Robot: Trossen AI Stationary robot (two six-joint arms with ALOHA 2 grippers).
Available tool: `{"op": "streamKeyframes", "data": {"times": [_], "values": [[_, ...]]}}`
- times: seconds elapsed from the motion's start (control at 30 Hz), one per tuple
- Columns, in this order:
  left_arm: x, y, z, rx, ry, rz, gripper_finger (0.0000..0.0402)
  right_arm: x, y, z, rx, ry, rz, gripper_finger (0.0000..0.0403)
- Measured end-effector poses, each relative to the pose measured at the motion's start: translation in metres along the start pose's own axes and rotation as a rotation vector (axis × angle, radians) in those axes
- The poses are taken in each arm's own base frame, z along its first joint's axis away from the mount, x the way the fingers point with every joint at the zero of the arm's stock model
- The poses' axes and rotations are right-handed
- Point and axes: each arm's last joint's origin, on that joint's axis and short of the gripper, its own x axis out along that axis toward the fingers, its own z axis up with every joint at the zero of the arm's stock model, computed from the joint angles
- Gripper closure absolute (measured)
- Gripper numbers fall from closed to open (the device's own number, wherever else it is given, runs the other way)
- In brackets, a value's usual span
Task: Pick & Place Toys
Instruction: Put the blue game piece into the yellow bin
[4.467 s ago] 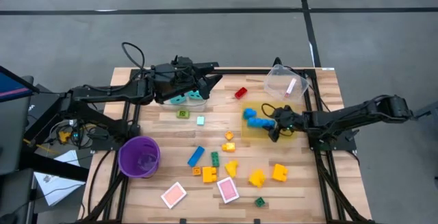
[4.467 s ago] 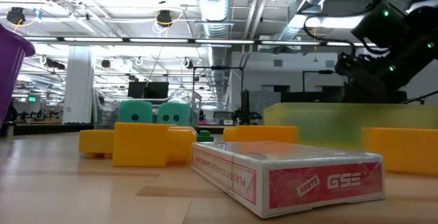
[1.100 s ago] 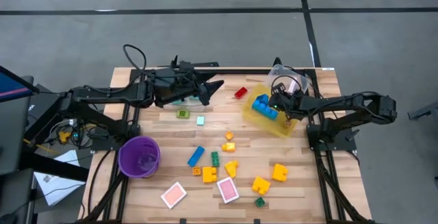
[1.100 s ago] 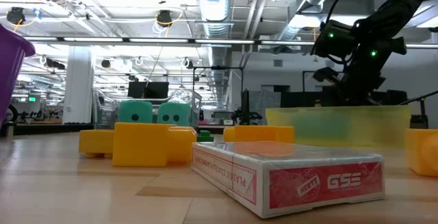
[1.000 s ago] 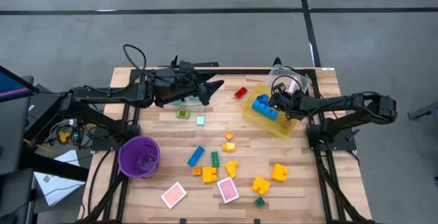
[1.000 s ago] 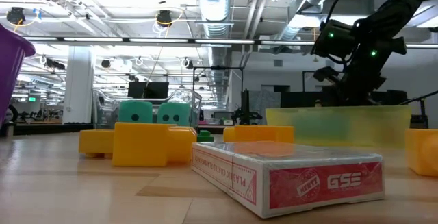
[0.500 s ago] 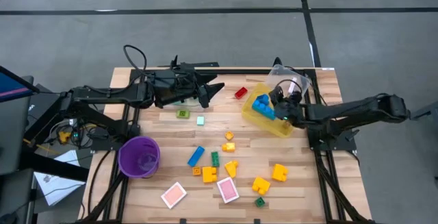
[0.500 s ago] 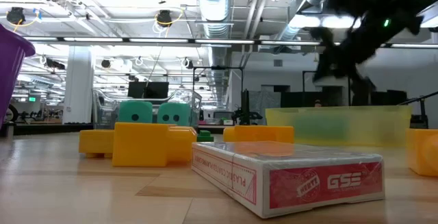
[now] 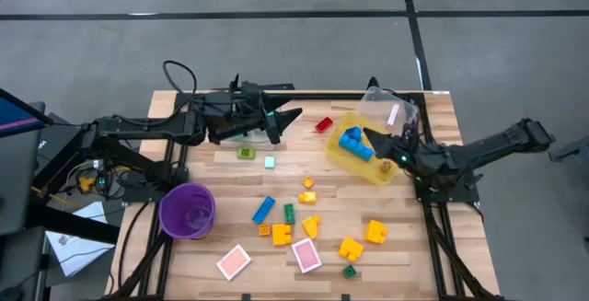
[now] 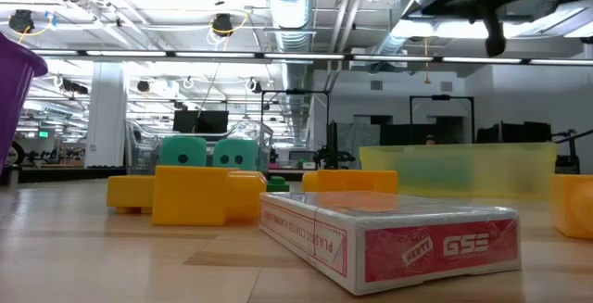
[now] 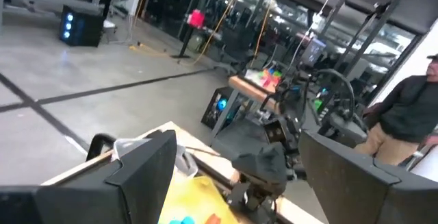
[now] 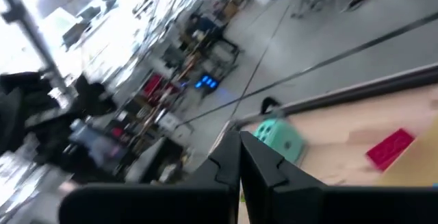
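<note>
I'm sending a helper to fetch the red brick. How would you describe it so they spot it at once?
Start at the yellow plastic bin holding blue bricks near the table's far right corner. Just off the bin's left far corner, on bare wood, lies the red brick. It is the only red piece in sight; the bricks nearer the front are yellow, orange, blue or green.

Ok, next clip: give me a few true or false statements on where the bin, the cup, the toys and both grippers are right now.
1. Blue bricks lie inside the yellow bin. True.
2. The purple cup lies tipped on its side. False: it stands upright, mouth up.
3. The right gripper is shut and empty above the bin. True.
4. The left gripper clamps a pink card. False: it is open and holds nothing; both pink cards lie near the table's front edge.
5. The red brick is in the bin. False: it lies on the table beside it.
</note>
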Motion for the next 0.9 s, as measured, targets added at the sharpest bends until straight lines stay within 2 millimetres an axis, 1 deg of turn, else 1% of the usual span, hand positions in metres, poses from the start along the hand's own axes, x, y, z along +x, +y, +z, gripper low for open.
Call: {"op": "streamKeyframes", "data": {"times": [0.33, 0.5, 0.6, 0.77, 0.9], "values": [[0.0, -0.003, 0.0, -0.002, 0.032, -0.099, 0.01, -0.029, 0.015, -0.015, -0.024, 0.156, 0.151, 0.0402], [0.0, -0.004, -0.001, -0.002, 0.048, -0.136, 0.01, -0.042, 0.034, -0.014, -0.083, 0.134, 0.306, 0.0402], [0.0, -0.005, -0.001, -0.002, 0.056, -0.153, 0.01, -0.049, 0.043, -0.012, -0.13, 0.108, 0.375, 0.0402], [-0.001, -0.006, -0.002, -0.001, 0.083, -0.211, 0.01, -0.055, 0.047, -0.016, -0.155, 0.105, 0.412, 0.0396], [-0.001, -0.008, -0.003, 0.017, 0.111, -0.263, 0.01, -0.055, 0.048, -0.017, -0.146, 0.102, 0.411, 0.0368]]}}
